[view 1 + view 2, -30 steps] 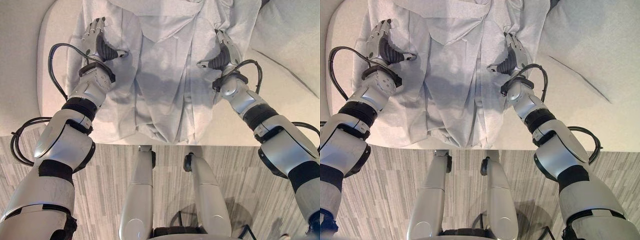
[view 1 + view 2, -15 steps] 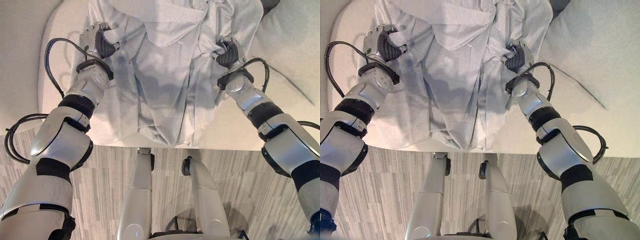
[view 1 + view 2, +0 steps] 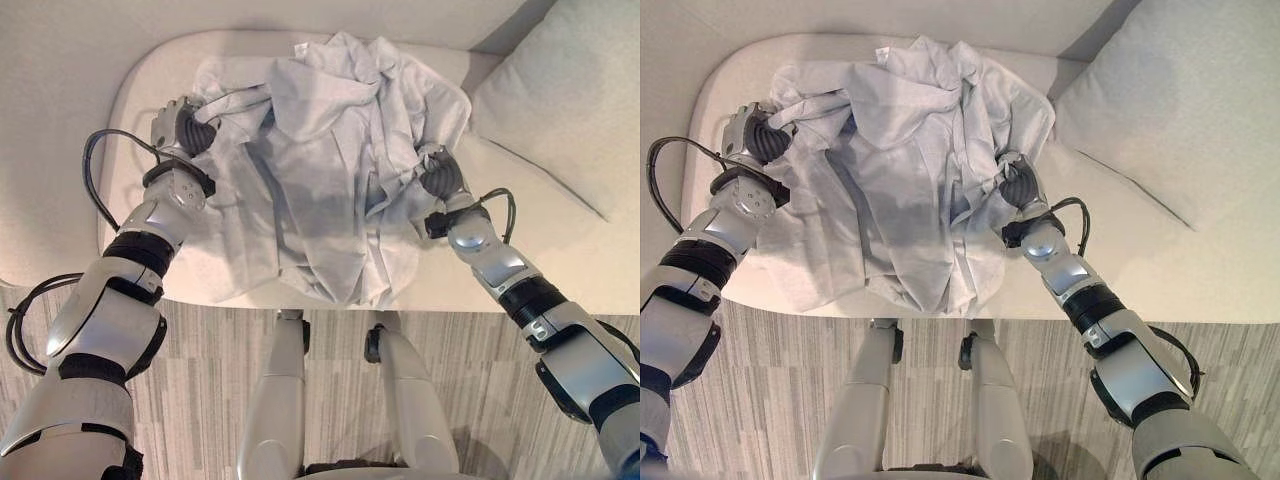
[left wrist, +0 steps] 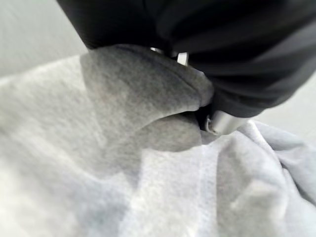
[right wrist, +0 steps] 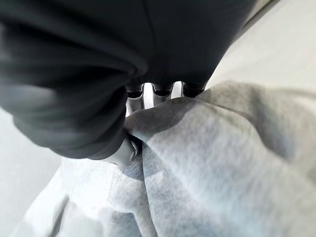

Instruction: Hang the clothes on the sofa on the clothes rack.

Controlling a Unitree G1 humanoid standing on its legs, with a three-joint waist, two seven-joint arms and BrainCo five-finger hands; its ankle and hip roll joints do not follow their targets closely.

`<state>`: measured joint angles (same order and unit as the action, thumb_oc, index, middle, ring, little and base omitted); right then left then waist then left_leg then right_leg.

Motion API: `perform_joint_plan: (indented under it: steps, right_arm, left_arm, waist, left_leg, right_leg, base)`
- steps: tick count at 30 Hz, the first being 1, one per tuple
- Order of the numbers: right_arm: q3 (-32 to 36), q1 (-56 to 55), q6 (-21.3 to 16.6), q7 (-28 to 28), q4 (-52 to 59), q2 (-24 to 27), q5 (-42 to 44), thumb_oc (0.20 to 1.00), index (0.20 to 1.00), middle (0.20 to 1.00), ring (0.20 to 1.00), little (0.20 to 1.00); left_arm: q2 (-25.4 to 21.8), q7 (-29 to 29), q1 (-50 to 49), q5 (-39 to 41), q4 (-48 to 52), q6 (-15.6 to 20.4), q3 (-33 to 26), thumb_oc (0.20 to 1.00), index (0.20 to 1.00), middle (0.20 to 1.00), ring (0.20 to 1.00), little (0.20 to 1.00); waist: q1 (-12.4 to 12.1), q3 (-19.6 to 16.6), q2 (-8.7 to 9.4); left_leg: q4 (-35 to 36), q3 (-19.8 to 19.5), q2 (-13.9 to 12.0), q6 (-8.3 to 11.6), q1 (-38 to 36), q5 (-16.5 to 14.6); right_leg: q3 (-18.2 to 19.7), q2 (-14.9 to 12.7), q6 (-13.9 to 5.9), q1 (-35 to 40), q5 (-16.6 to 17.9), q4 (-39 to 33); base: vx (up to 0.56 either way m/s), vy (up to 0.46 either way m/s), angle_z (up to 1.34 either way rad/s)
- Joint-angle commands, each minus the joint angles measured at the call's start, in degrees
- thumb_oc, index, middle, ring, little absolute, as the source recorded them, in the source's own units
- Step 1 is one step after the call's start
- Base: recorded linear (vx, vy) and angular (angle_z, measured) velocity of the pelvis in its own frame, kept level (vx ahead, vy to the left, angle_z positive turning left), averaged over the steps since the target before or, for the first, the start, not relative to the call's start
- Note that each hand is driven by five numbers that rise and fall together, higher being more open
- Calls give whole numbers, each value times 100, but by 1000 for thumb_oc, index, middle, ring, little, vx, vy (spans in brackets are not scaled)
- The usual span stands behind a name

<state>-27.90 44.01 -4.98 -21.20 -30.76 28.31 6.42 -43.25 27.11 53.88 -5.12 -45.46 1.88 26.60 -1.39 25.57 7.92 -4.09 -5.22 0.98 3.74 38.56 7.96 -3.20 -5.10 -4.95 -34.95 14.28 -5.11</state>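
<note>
A light grey garment (image 3: 320, 160) lies bunched on the pale sofa seat (image 3: 130, 90), its lower part reaching about to the seat's front edge. My left hand (image 3: 180, 125) is at the garment's left side with its fingers curled into the cloth (image 4: 143, 94). At the garment's right side my right hand (image 3: 440, 178) has its fingers curled round a fold of the same cloth (image 5: 197, 123). Both hands hold the garment a little above the seat.
A large pale cushion (image 3: 570, 100) leans at the sofa's right end. The sofa's backrest (image 3: 300, 15) runs along the far side. Grey striped floor (image 3: 200, 360) lies in front of the seat.
Both hands have drawn toward me and lifted with the cloth in them, so the garment has bunched up. More of the backrest and cushion has come into view.
</note>
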Motion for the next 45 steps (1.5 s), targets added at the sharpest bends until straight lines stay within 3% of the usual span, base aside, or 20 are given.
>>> perform_joint_plan:
  steps: [1,7,14,17,19,28,35,39,43,45]
  right_arm:
    - [440,-44,-370,-300,478,371,-571,200,200,200,200,200]
    - [931,-569,-273,-536,1152,587,-1348,200,200,200,200,200]
    - [1428,-1229,-218,-504,1934,837,-2029,200,200,200,200,200]
    - [1649,-1525,-248,-331,2374,1002,-2439,200,200,200,200,200]
    - [1789,-1620,-280,-242,2646,1188,-2663,200,200,200,200,200]
    - [1988,-1462,-315,-197,3028,1615,-2827,200,200,200,200,200]
    - [2061,-1169,-326,-327,3239,1773,-2772,200,200,200,200,200]
    - [1986,-878,-309,-435,3224,1882,-2667,200,200,200,200,200]
    - [2004,-794,-236,-491,3299,1967,-2580,200,200,200,200,200]
    - [1969,-778,-220,-497,3286,1966,-2551,200,200,200,200,200]
  left_arm:
    - [-131,615,-189,-101,377,225,-580,200,200,200,200,200]
    - [123,1018,-1393,-398,1578,292,-1528,200,200,200,200,200]
    - [469,1010,-2576,-723,2731,390,-2275,200,200,200,200,200]
    - [635,942,-3260,-834,3338,480,-2776,200,200,200,200,200]
    - [597,892,-3580,-936,3572,505,-3102,200,200,200,200,200]
    - [187,901,-3819,-1030,3691,483,-3677,200,200,200,200,200]
    - [-120,916,-3596,-1040,3809,422,-3756,200,200,200,200,200]
    - [-208,962,-3343,-966,3770,404,-3670,200,200,200,200,200]
    - [-244,978,-3139,-992,3805,389,-3606,200,200,200,200,200]
    - [-271,979,-3107,-981,3841,419,-3621,200,200,200,200,200]
  waist:
    - [-51,49,-317]
    - [-143,-353,-431]
    - [-220,-963,-535]
    - [-313,-1421,-610]
    - [-408,-1739,-628]
    - [-574,-2348,-657]
    - [-690,-2444,-722]
    - [-722,-2343,-774]
    - [-636,-2249,-794]
    - [-582,-2199,-770]
  left_leg:
    - [152,229,141,-82,-606,-456]
    - [269,234,111,-49,-1445,-602]
    - [553,188,29,-16,-2385,-632]
    - [676,142,-59,24,-2946,-672]
    - [747,116,-142,68,-3286,-684]
    - [877,-33,-357,262,-3776,-558]
    - [896,-315,-526,479,-3676,-189]
    - [903,-446,-482,585,-3333,96]
    - [852,41,-570,524,-3287,6]
    - [715,126,-792,516,-3473,-167]
  right_leg:
    - [131,-344,-629,790,-442,173]
    - [75,-379,-560,1478,-699,297]
    - [-64,-370,-507,2235,-965,375]
    - [-196,-342,-453,2735,-1172,439]
    - [-325,-302,-417,3100,-1316,436]
    - [-580,-74,-280,3817,-1645,384]
    - [-760,237,-104,4105,-1833,275]
    - [-935,304,-46,4105,-1837,185]
    - [-1266,129,-78,3978,-1709,228]
    - [-1324,-39,-134,3903,-1670,296]
  base:
    - [36,-88,-5]
    - [62,-89,-2]
    - [103,-112,10]
    - [100,-152,9]
    - [117,-211,11]
    - [20,-165,17]
    - [-89,-150,13]
    - [-145,-51,34]
    - [-146,86,84]
    - [-105,187,53]
